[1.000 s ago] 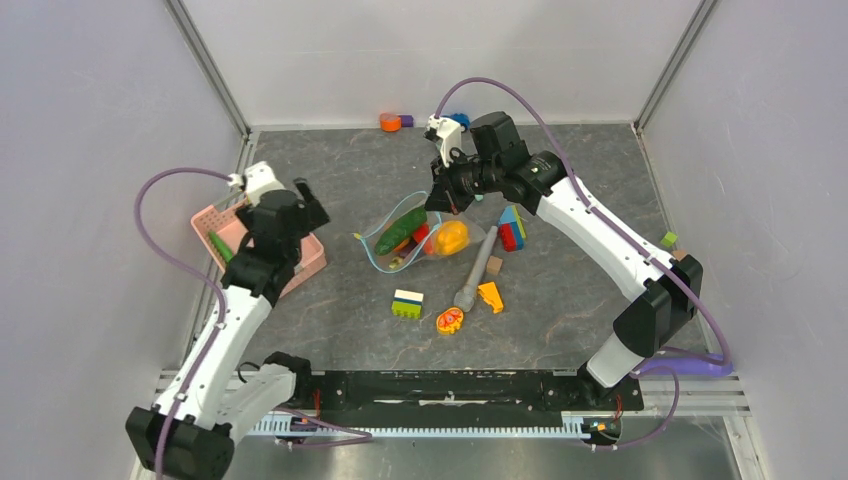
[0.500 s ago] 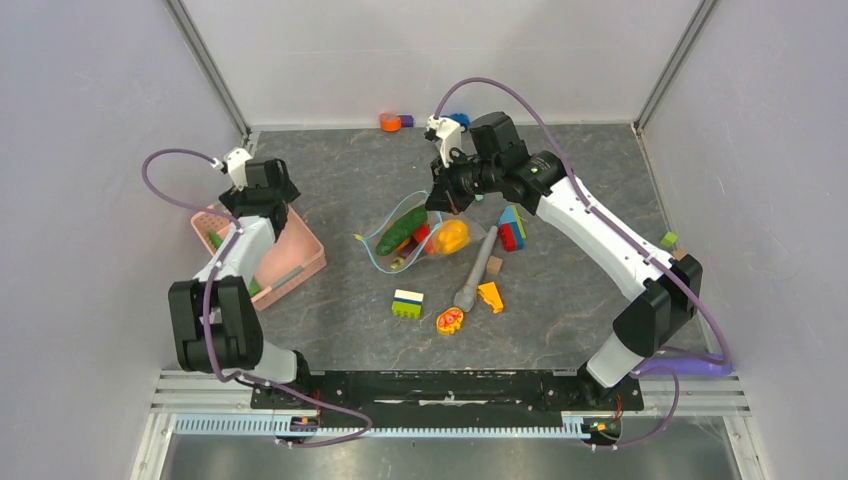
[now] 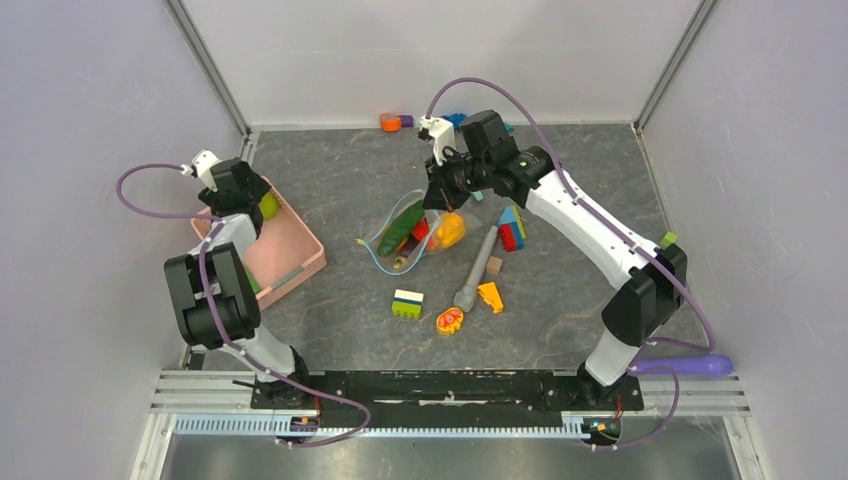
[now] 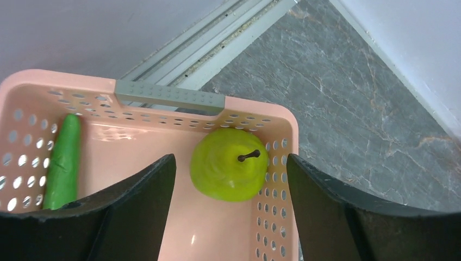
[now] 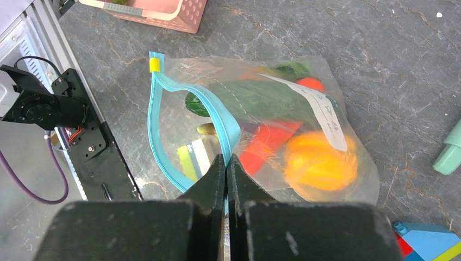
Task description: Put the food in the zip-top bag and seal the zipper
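We had 3 views. The top external camera sat high behind the arms and looked down and forward over the whole table, both bases at its lower edge, far enough back to take in both side walls. The left wrist camera looked steeply down past the left gripper into the pink basket, very close, so the pear filled its middle; the top view shared that basket corner and pear at its left. The right wrist camera looked down along the right gripper at the zip-top bag, close, with the near-edge rail at its left; the top view shared that bag at its centre.
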Tool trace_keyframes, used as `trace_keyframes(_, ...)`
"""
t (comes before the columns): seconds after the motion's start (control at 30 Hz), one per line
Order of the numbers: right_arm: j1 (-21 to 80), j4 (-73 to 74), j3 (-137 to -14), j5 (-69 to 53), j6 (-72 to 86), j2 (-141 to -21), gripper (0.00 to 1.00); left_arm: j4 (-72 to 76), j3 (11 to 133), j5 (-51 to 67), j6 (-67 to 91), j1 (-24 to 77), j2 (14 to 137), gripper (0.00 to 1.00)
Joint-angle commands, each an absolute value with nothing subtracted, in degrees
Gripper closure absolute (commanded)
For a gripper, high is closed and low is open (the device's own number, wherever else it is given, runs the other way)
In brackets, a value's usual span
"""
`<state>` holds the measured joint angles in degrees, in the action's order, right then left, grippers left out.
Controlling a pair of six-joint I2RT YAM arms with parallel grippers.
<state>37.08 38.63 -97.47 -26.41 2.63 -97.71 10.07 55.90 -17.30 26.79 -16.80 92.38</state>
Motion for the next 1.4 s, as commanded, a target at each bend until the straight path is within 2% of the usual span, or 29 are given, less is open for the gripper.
trace_keyframes(0.0, 37.22, 37.71, -100.6, -26.04, 1.61, -98.16, 1.0, 14.88, 56.3, -13.89, 28.63, -16.78, 94.05, 0.2)
trace_keyframes(0.33, 37.27, 38.23, -101.31, -26.35, 0.77, -98.72, 1.0, 13.51, 58.54, -16.38, 27.26, -16.87, 100.71, 0.36)
trace_keyframes(0.77, 37.27, 38.58, -101.12, -26.91, 0.5, -98.09, 1.0, 12.82, 59.72, -14.13, 27.01, -16.87, 103.03, 0.41)
trace_keyframes(0.93, 37.27, 38.58, -101.17, -27.09, 0.75, -98.46, 1.0, 13.61, 58.74, -13.76, 26.32, -16.83, 102.04, 0.59)
trace_keyframes(1.13, 37.22, 38.58, -101.25, -27.33, 0.9, -98.62, 1.0, 16.91, 55.48, -14.28, 26.39, -16.79, 98.66, 0.7)
trace_keyframes(1.37, 37.28, 38.57, -101.23, -27.71, 1.1, -98.49, 1.0, 14.24, 53.8, -17.99, 27.59, -16.43, 92.8, 0.9)
